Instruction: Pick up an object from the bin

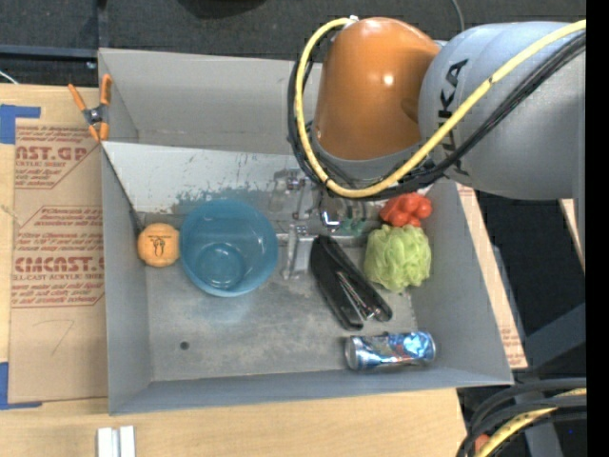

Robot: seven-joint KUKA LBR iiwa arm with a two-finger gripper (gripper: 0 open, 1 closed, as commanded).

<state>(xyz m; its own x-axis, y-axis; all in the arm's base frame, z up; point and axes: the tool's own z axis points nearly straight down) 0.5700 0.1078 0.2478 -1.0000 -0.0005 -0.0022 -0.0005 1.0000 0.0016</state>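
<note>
Grey bin [195, 98] holding blue bowl [226, 248], orange ball [158, 245], black tool [347, 284], crushed can [390, 349], end effector [298, 253] beside bowl, grip cannot be told

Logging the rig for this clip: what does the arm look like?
A thick, rounded silver-grey arm with black KUKA lettering, a glossy orange dome cover at the wrist, yellow and black cables looped round it, and a small bare-metal gripper beneath.

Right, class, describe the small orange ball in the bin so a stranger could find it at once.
Start at the grey metal bin and find the big blue bowl near its middle. Just to the bowl's left, by the bin's left wall, lies the orange ball. It is the only round orange thing lying in the bin, and it bears a dark mark.
</note>
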